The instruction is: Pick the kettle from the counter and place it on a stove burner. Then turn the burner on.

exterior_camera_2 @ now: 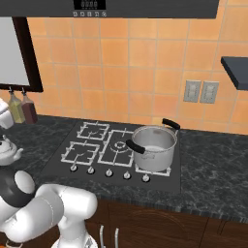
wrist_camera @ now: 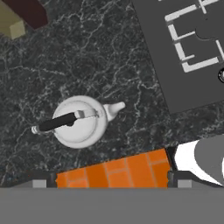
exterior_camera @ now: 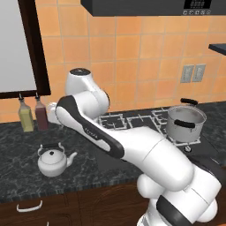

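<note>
Kettle (exterior_camera: 53, 161) upright on the counter (exterior_camera: 17, 163), to the left of the black cooktop (exterior_camera_2: 58, 167) and well apart from it; spout turned toward the cooktop. In the hand view the kettle (wrist_camera: 80, 121) is seen from straight above, its black arched handle lying across the lid, nothing touching it. The camera's downward look suggests the hand is stationed over the kettle to line up a descent onto the handle, which is the only part narrow enough to be taken between two fingers. Gripper (wrist_camera: 111, 186) released, jaws spread as wide as they go and holding nothing; the fingertips (wrist_camera: 40, 183) sit at the bottom edge of the hand view, short of the kettle.

Stove burner (exterior_camera_2: 94, 130), the back-left wire grate, stands bare and so is free to receive the kettle. A larger steel pot (exterior_camera_2: 154, 147) with black handles occupies the right side of the cooktop, which probably explains the choice of a left-hand grate. A row of knobs (exterior_camera_2: 109, 172) runs along the cooktop's front edge; which one governs the back-left grate cannot be told.

Two bottles (exterior_camera: 33, 114), one yellowish and one dark red, stand against the tiled wall behind the kettle, clear of the likely path. Wall outlets (exterior_camera_2: 201, 91) sit above the counter to the right. The hood's display (exterior_camera_2: 89, 5) carries marks too small to read; no brand or label is legible anywhere.
</note>
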Tool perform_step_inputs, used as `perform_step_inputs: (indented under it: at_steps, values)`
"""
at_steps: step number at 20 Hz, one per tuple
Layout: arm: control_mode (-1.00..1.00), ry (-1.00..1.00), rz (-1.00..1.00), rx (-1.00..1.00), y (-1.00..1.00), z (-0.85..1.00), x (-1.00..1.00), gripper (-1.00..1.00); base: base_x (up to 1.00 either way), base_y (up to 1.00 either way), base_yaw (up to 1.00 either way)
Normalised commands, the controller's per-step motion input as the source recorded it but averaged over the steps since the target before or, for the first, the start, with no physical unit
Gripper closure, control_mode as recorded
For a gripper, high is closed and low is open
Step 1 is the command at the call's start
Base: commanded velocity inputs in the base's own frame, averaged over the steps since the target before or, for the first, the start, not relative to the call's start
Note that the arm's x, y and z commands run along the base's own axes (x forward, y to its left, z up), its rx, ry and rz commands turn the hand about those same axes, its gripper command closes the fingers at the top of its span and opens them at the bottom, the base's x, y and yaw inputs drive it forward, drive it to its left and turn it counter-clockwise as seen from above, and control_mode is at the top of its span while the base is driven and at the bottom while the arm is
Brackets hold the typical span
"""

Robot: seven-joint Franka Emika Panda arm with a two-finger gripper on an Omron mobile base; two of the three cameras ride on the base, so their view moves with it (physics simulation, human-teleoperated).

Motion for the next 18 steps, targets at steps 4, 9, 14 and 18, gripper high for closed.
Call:
perform_step_inputs:
  at_steps: [4, 9, 14, 18]
  values:
    - [-1.00, 0.00, -0.06, 0.02, 0.31, -0.37, 0.38, -1.00, 0.00, 0.00, 0.00]
    - [-1.00, 0.00, -0.13, 0.00, 0.26, -0.02, 0.36, -1.00, 0.00, 0.00, 0.00]
    - [-1.00, 0.11, -0.21, 0.00, 0.06, 0.00, 0.22, -1.00, 0.00, 0.00, 0.00]
    - [-1.00, 0.15, -0.22, 0.00, 0.00, -0.15, 0.14, -1.00, 0.00, 0.00, 0.00]
